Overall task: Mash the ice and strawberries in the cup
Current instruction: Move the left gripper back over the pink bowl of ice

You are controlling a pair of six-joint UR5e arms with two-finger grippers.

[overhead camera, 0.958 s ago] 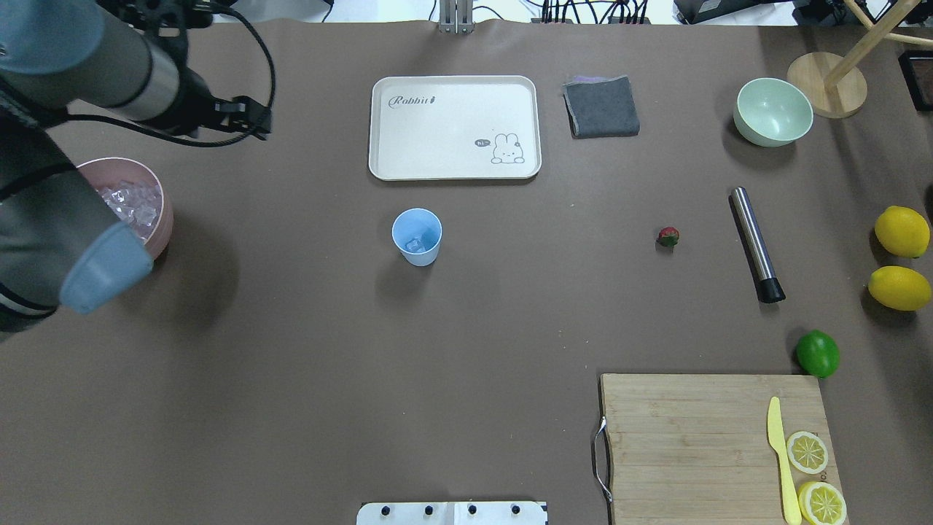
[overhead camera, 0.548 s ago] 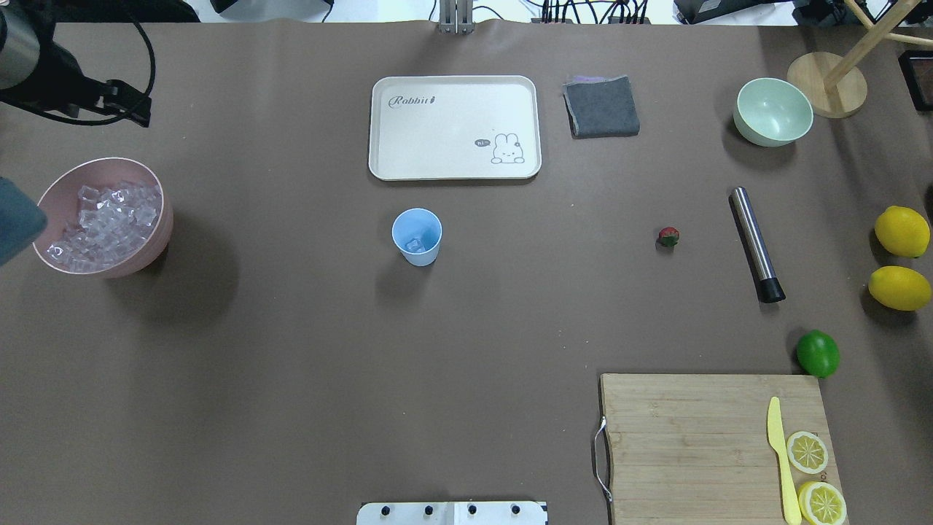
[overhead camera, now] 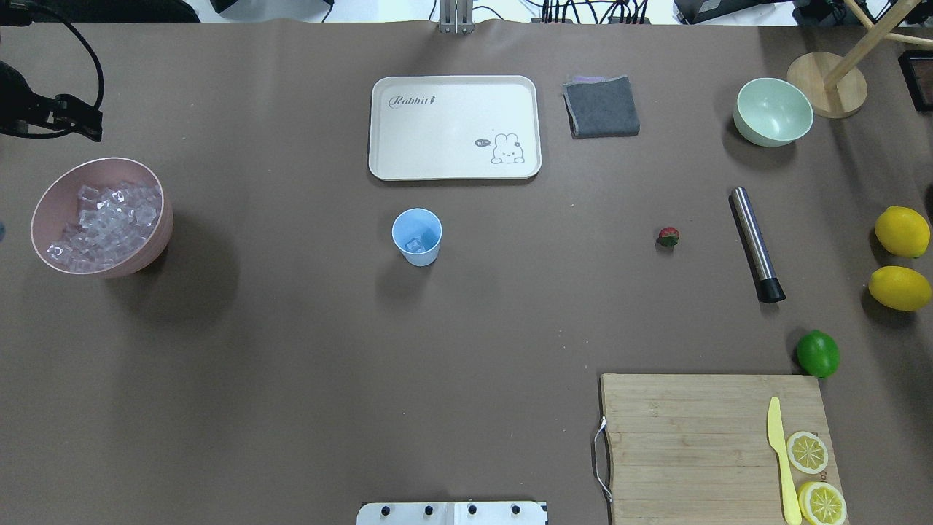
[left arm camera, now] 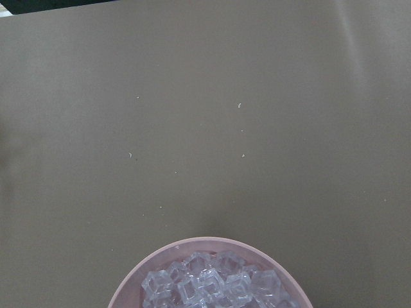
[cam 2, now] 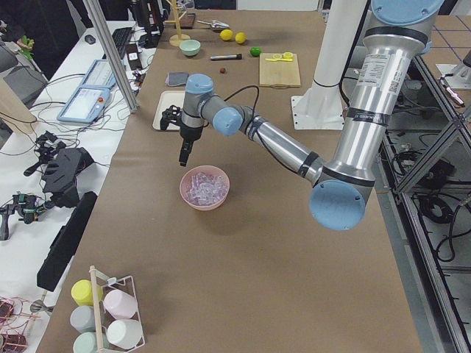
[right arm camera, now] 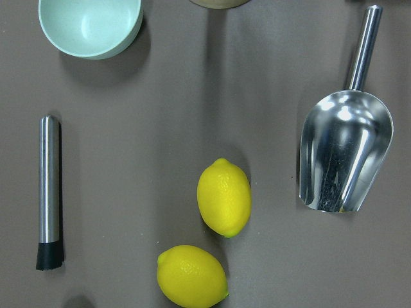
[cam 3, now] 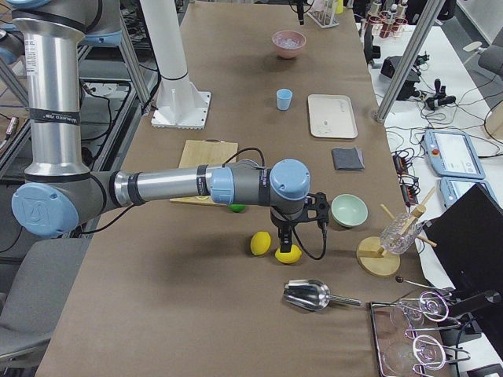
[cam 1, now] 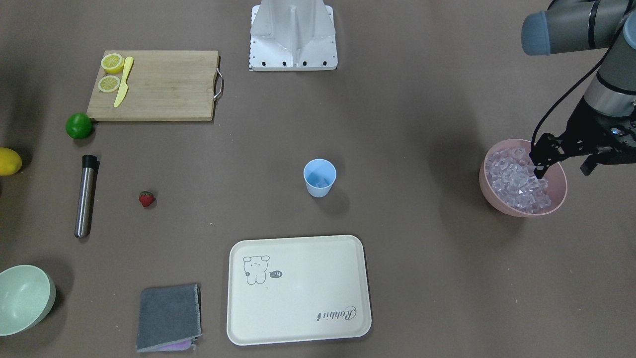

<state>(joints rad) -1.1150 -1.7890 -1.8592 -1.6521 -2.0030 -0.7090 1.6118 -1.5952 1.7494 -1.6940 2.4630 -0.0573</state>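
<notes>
Clutter sits mostly on the robot's right: wooden cutting board (overhead camera: pixel 692 437) with a yellow knife (overhead camera: pixel 780 452) and two lemon slices (overhead camera: pixel 807 451) on it, lime (overhead camera: pixel 817 354) just beside its corner, two whole lemons (overhead camera: pixel 902 231) well in from the edge of the table (overhead camera: pixel 291 350), and a steel muddler (overhead camera: pixel 756 244) lying flat between them and the strawberry (overhead camera: pixel 668 235). Pale green bowl (overhead camera: pixel 773 111), folded grey cloth (overhead camera: pixel 601 106) and cream tray (overhead camera: pixel 455 127) line the far side; the tray is just beyond the cup (overhead camera: pixel 419 257). Out past the lemons, a metal scoop (right arm camera: pixel 343 154) shows in the right wrist view. The right gripper (cam 3: pixel 284 236) hangs over those lemons, and its claw is spread wide. Over on the left, the left gripper (cam 1: pixel 539 171) hangs above the pink bowl (overhead camera: pixel 162 226), clear of the ice (overhead camera: pixel 102 222), claw pointing down and spread wide too. Now the goods: ice piled in the pink bowl, clear glassy cubes, and a cube or so at the bottom of the light-blue cup, which stands upright mid-table. The strawberry, small, red, green-topped, lies on the table well apart from the cup, nearer the muddler.
</notes>
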